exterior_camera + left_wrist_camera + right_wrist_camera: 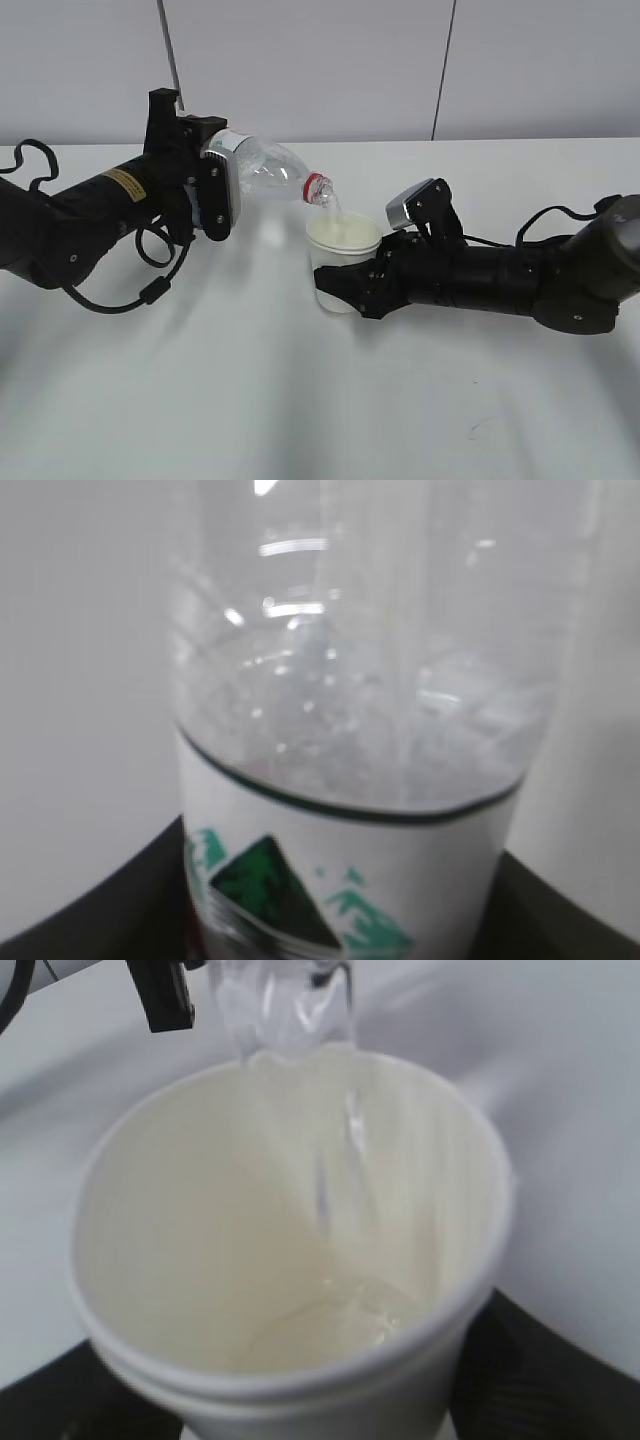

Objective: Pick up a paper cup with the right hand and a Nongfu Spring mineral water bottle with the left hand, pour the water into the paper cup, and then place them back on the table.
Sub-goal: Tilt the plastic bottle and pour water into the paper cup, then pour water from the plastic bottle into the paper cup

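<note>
The left hand (212, 185) is clamped on the lower body of the Nongfu Spring mineral water bottle (268, 170), holding it tipped over to the right with its uncapped, red-ringed mouth angled down just above the far rim of the paper cup (343, 255). A thin stream of water runs from the mouth into the cup; the right wrist view shows it falling down the cream inside wall to a small pool at the bottom. The right hand (352, 285) grips the cup's lower wall from the right, keeping it upright at the middle of the table (300, 400), though whether its base rests on the surface or hangs slightly above cannot be told. The two grippers are near each other but apart, with bare white tabletop open on the near side and to the far right; the table's far edge meets a grey wall behind the bottle. A small dark scuff mark (484, 426) lies on the near right. In the left wrist view the bottle fills the frame, blurred, its label cut off at the bottom, and the fingers are barely seen. In the right wrist view the cup hides the fingers holding it, and the bottle's mouth and part of the left gripper show at the top edge.
</note>
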Tool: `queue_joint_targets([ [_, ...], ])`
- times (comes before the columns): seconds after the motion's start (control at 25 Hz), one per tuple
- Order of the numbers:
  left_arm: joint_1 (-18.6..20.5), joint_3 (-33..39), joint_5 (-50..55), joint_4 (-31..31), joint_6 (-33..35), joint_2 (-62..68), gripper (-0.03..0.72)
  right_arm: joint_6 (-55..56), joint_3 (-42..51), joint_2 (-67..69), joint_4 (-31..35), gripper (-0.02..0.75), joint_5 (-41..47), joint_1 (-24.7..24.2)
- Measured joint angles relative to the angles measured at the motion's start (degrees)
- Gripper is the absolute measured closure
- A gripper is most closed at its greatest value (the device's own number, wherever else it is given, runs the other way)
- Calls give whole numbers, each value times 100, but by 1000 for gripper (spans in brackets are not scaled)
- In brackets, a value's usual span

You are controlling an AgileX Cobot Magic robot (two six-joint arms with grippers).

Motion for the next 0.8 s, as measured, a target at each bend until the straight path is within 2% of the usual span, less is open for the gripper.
queue_joint_targets([
  [0.76,0,0,-125,0,15,0,261,0,0,0,-13,231,0,0],
  [0.8,0,0,-116,1,-284,0,262,0,0,0,-13,231,0,0],
])
